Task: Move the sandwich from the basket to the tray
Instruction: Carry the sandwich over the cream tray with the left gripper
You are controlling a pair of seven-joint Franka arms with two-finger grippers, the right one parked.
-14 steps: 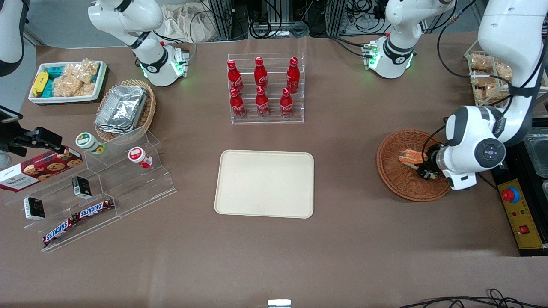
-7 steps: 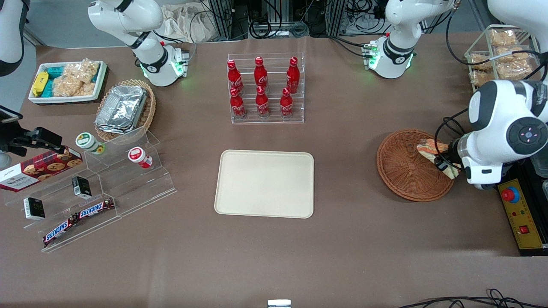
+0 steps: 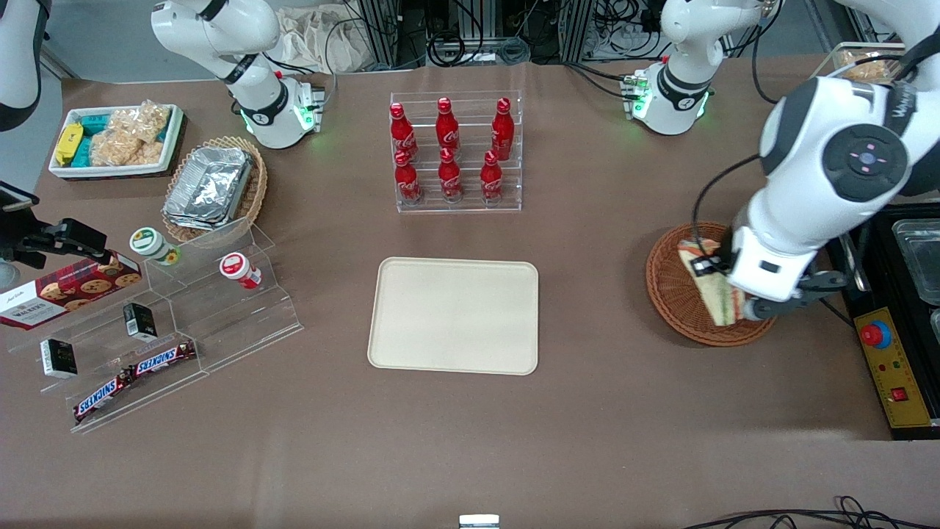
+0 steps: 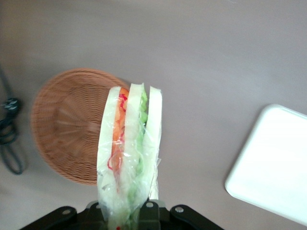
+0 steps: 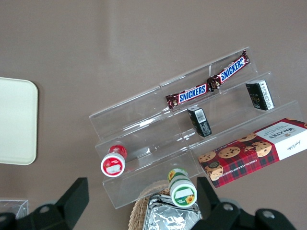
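Observation:
The clear-wrapped sandwich [image 3: 711, 288], pale bread with orange and green layers, hangs in the air above the reddish-brown wicker basket [image 3: 670, 288]. My left gripper [image 3: 718, 282] is shut on its narrow end, high over the basket. In the left wrist view the sandwich [image 4: 128, 148] sticks out from the gripper [image 4: 127, 216], with the basket [image 4: 64, 129] lying bare below it. The cream tray [image 3: 453, 316] lies flat at the table's middle, toward the parked arm from the basket, with nothing on it. A corner of the tray [image 4: 276, 165] shows in the left wrist view too.
A clear rack of red cola bottles [image 3: 452, 154] stands farther from the front camera than the tray. Toward the parked arm's end are a clear stepped shelf with snacks [image 3: 183, 308], a tan basket with foil container [image 3: 213, 187] and a white snack bin [image 3: 117, 139]. A yellow control box [image 3: 888, 360] lies beside the basket.
The gripper rose from inside the basket with the sandwich in it. The arm swung upward, and the sandwich now hangs clear above the basket.

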